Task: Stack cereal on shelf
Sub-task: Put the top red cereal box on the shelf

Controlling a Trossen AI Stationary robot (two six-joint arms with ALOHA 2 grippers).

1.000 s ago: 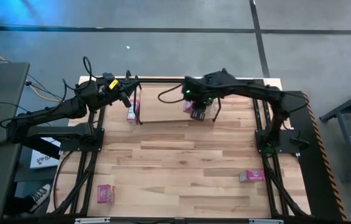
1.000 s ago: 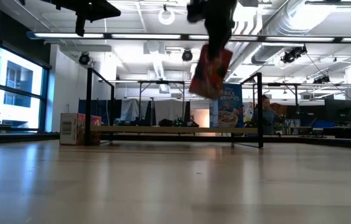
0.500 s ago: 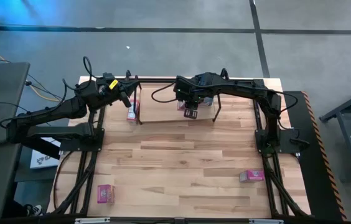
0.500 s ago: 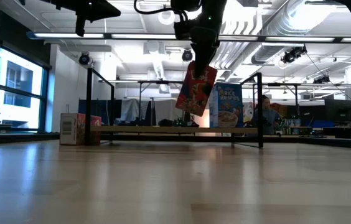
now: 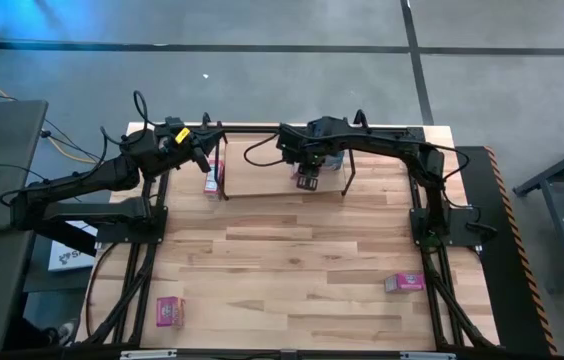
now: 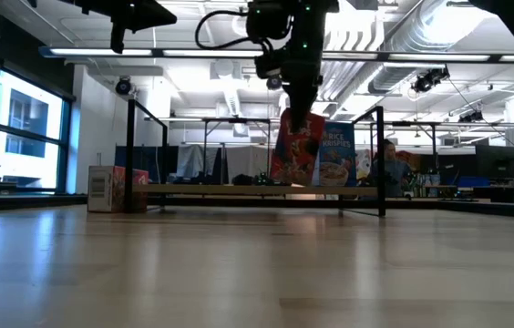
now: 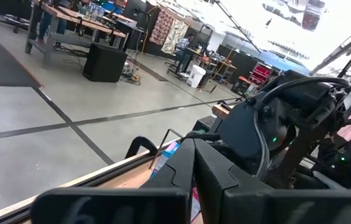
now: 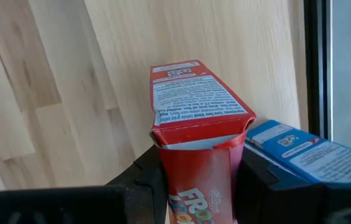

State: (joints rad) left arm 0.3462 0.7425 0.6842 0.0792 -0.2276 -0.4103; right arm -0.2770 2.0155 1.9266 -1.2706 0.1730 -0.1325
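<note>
One red cereal box (image 8: 197,130), clamped in my right gripper (image 5: 307,178), could topple its touching blue box (image 8: 300,149) when released.

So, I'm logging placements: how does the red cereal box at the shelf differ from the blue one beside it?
The red box is clamped in the right pincer; the blue box stands free of any pincer. In the low view the red box tilts slightly, while the blue box stands upright on the shelf. Both are small cardboard cereal boxes, side by side.
</note>
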